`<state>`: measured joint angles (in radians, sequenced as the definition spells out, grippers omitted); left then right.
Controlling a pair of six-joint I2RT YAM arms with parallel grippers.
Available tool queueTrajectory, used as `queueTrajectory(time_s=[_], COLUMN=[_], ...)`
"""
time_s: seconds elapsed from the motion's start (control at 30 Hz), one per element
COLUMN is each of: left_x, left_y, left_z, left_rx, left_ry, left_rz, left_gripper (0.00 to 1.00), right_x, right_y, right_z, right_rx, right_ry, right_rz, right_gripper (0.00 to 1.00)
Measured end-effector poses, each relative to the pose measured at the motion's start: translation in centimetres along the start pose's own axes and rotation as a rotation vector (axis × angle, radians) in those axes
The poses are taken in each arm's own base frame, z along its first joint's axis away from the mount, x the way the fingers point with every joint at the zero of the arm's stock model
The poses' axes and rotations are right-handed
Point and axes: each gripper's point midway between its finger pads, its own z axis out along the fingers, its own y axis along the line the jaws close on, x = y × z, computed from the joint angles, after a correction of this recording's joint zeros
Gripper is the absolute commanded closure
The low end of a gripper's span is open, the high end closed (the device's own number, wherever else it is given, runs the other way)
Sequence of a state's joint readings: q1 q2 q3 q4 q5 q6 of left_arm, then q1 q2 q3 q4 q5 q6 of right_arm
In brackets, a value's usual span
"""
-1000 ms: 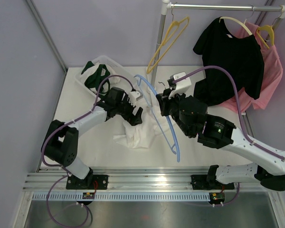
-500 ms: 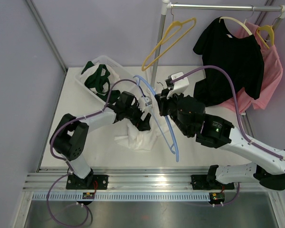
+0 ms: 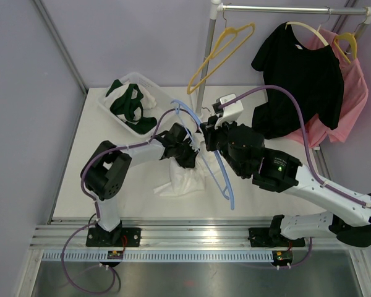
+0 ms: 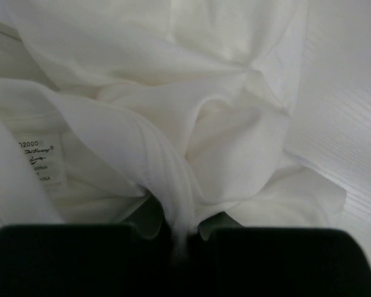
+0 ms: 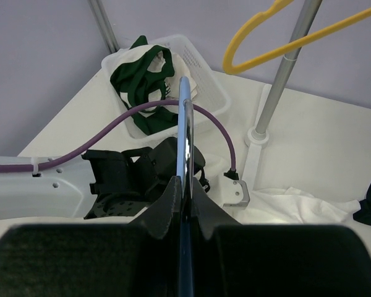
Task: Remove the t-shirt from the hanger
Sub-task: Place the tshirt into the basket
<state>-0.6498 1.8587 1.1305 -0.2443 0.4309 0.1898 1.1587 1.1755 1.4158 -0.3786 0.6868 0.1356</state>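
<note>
Fingers, left wrist view: the left fingers (image 4: 62,260) are drawn narrow and pinch a ridge of the t-shirt (image 4: 222,136) between them.
T-shirt, left wrist view: white cloth bunched in loose folds just beyond the pinch. The neck label (image 4: 40,162) is at left, so the hold looks close to the collar. Bare worktop (image 4: 352,111) shows at right.
Fingers, right wrist view: the right fingers (image 5: 161,223) are clamped narrow on the blue hanger (image 5: 185,124), which rises edge-on out of them.
Surroundings, right wrist view: the left arm (image 5: 49,185) reaches in just beyond the hanger. The basket (image 5: 204,71) with a green and white garment stands behind.
Positions, top view: the left fingers are low near the middle of the worktop, the right fingers high above it. The t-shirt (image 3: 182,179) is heaped beneath and left of the hanger (image 3: 226,179), with one part lifted to the left fingers.
Cloth on hanger: none is hooked over it.
Handling: likely light, limp and stretchy, prone to snagging on the stiff, thin hanger.
Where to hold: probably the collar.
</note>
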Motion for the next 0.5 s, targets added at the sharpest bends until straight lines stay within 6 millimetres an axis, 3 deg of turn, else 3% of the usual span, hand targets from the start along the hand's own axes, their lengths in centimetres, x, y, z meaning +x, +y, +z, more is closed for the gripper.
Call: queueTrajectory(time_s=[0.37,0.5], left_x=[0.6,0.9], left_y=[-2.9,-5.5], left_z=[-1.4,-2.6], left_rx=[-0.037,-0.016], left_ry=[0.001,-0.018], left_rz=[0.155,0.267], left_gripper=[1.0,1.0], right_x=[-0.8,-2.1], right_y=[0.2,0.0], right_z=[-0.7,-1.4], right_rx=[-0.03,-0.048], right_ry=[-0.02,-0.077], right_rz=[0.014,0.053], right_gripper=[1.0,1.0])
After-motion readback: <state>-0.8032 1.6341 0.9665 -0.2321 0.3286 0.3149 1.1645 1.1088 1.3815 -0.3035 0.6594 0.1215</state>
